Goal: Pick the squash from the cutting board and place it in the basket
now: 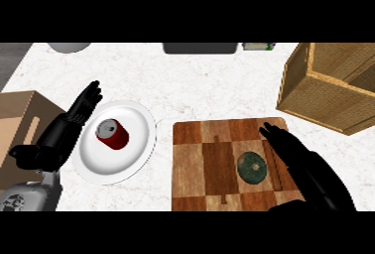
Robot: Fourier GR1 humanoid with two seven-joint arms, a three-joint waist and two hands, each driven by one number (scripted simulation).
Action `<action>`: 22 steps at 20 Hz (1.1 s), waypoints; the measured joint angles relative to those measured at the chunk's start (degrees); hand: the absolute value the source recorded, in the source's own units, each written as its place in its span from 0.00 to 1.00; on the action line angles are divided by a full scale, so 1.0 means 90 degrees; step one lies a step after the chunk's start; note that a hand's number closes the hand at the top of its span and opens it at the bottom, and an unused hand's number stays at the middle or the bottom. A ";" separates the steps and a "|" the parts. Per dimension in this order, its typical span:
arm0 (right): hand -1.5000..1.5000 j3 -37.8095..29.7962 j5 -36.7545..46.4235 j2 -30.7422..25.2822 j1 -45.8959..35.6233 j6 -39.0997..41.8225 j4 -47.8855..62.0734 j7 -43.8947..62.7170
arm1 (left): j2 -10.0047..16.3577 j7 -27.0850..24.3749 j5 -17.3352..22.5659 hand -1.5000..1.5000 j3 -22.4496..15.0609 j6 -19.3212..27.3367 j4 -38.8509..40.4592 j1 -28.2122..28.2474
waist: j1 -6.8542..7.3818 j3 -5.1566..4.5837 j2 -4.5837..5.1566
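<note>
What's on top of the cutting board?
A dark green squash lies on the cutting board, right of centre. The right hand stretches over the board's right side, fingers straight, beside the squash. The board under the hand is hidden.

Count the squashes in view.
1: the dark green squash lies on the cutting board, beside the right hand. Another could be hidden under that hand.

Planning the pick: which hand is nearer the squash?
The right hand, over the cutting board beside the squash; the left hand is by the plate.
</note>
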 measured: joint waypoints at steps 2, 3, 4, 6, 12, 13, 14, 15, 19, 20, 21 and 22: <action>0.00 0.0016 -0.0012 0.0075 0.0106 0.0087 -0.0163 -0.0022 | -0.0067 -0.0036 -0.0083 0.50 0.0045 -0.0028 0.0066 -0.0045 | -0.0006 0.0000 0.0001; 0.00 0.0027 0.0010 0.0088 0.0193 0.0159 -0.0308 0.0010 | -0.0073 -0.0039 -0.0104 0.50 0.0088 -0.0072 0.0084 -0.0062 | -0.0009 0.0000 0.0000; 0.00 0.0019 0.0048 0.0122 0.0200 0.0158 -0.0285 -0.0037 | -0.0139 0.0063 -0.0140 0.50 0.0065 -0.0053 -0.0044 -0.0040 | -0.0007 -0.0001 -0.0001; 0.00 0.0062 0.0152 0.0214 0.0153 0.0311 -0.0368 0.0086 | -0.0192 0.0010 -0.0199 0.50 0.0129 -0.0108 0.0058 -0.0075 | -0.0008 0.0000 0.0000; 0.00 0.0178 0.0690 0.0365 0.0239 0.0165 -0.0023 -0.0016 | -0.0270 0.0021 -0.0259 0.50 0.0301 -0.0291 0.0102 -0.0131 | -0.0006 -0.0001 0.0000; 0.00 0.0133 0.0730 0.0367 0.0203 0.0192 0.0028 -0.0026 | -0.0315 -0.0048 -0.0306 0.50 0.0294 -0.0294 0.0119 -0.0084 | -0.0005 0.0000 0.0001; 0.00 0.0195 0.0841 0.0432 0.0174 0.0158 0.0123 -0.0005 | -0.0306 0.0040 -0.0282 0.50 0.0336 -0.0326 0.0046 -0.0101 | -0.0003 -0.0002 0.0000; 0.00 0.0154 0.0847 0.0443 0.0096 0.0253 0.0140 0.0029 | -0.0338 0.0121 -0.0295 0.50 0.0338 -0.0326 0.0063 -0.0204 | -0.0003 0.0000 0.0001; 0.00 0.0308 0.1179 0.0679 -0.0060 0.0134 0.0544 0.0024 | -0.0457 0.0113 -0.0428 0.50 0.0331 -0.0341 0.0024 -0.0129 | 0.0001 -0.0001 0.0001; 0.00 0.0292 0.1229 0.0706 -0.0084 0.0127 0.0618 0.0020 | -0.0503 0.0159 -0.0470 0.50 0.0315 -0.0323 -0.0005 -0.0163 | 0.0001 -0.0001 0.0001; 0.00 0.0304 0.1279 0.0746 -0.0063 0.0123 0.0615 0.0040 | -0.0496 0.0195 -0.0457 0.50 0.0345 -0.0371 -0.0099 -0.0121 | 0.0001 0.0000 0.0001; 0.00 0.0229 0.1260 0.0780 -0.0168 0.0158 0.0714 0.0017 | -0.0491 0.0175 -0.0450 0.50 0.0397 -0.0411 -0.0032 -0.0164 | 0.0001 0.0000 0.0001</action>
